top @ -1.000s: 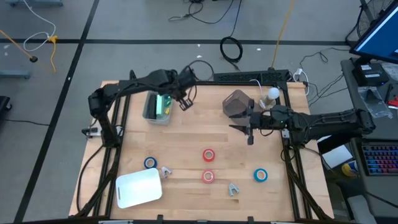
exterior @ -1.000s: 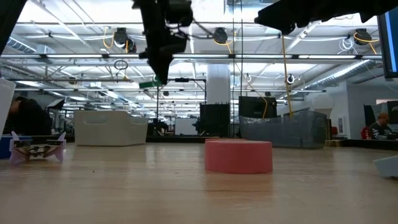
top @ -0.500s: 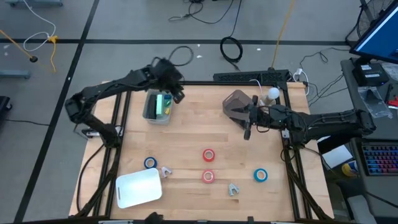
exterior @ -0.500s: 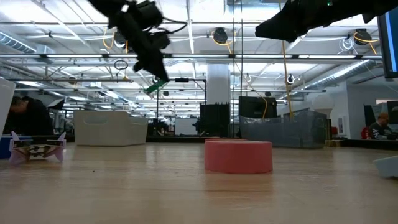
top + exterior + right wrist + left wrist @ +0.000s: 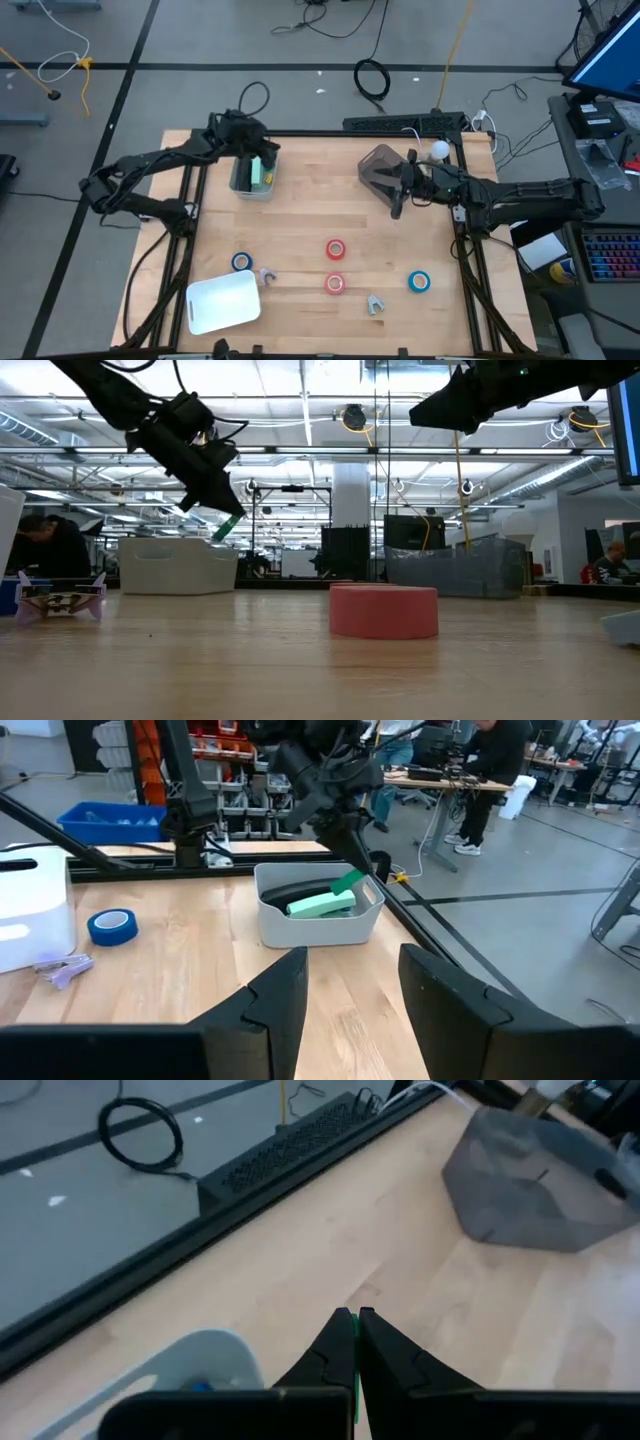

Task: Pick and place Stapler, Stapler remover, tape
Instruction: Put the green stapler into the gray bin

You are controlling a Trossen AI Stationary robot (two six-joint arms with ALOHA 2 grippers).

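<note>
Wooden table (image 5: 330,190) under me, as usual. My left pincer (image 5: 266,158) hangs right over the pale grey open plastic bin (image 5: 243,186) at the far-left side of the table. It's squeezed fully together. A thin green sliver (image 5: 348,880) shows at the tips, and I can't tell what it is. The mint-green stapler (image 5: 320,904) lies in that bin, directly beneath the pincer and not touching it.

My right pincer (image 5: 352,956) floats just beside the dark grey angular bin (image 5: 379,165), fingers partly open with nothing between them.

Well away from both pincers, towards the near edge, sits an upturned white plastic bin (image 5: 223,302). The tape is there too: two red rolls (image 5: 335,249) (image 5: 335,284) and two blue rolls (image 5: 241,262) (image 5: 418,282). A small purplish staple remover (image 5: 267,274) lies next to the left blue roll. A small grey staple remover (image 5: 374,304) lies by itself.
</note>
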